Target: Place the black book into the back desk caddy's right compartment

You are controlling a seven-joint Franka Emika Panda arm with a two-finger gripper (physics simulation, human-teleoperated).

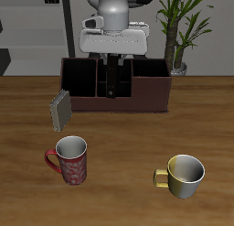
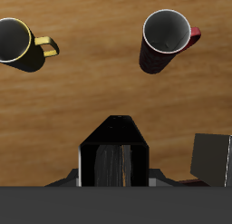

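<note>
The back desk caddy [image 1: 151, 95] is a wide, low maroon-brown box with a dark interior, standing at the table's back in front of the robot's base. My gripper [image 1: 111, 74] hangs over its middle sections, shut on the black book [image 1: 111, 86], which points down towards the box. In the wrist view the black book [image 2: 113, 155] fills the space between the fingers of the gripper [image 2: 113, 166] and is seen end-on. Undivided end sections lie on either side of the gripper; I cannot tell which one is the right compartment.
A grey textured book [image 1: 60, 109] [image 2: 214, 159] leans against the caddy's end. A red mug [image 1: 70, 160] [image 2: 165, 39] and a yellow mug [image 1: 184, 174] [image 2: 18, 42] stand nearer the table's front edge. A potted plant [image 1: 180, 28] stands behind the caddy.
</note>
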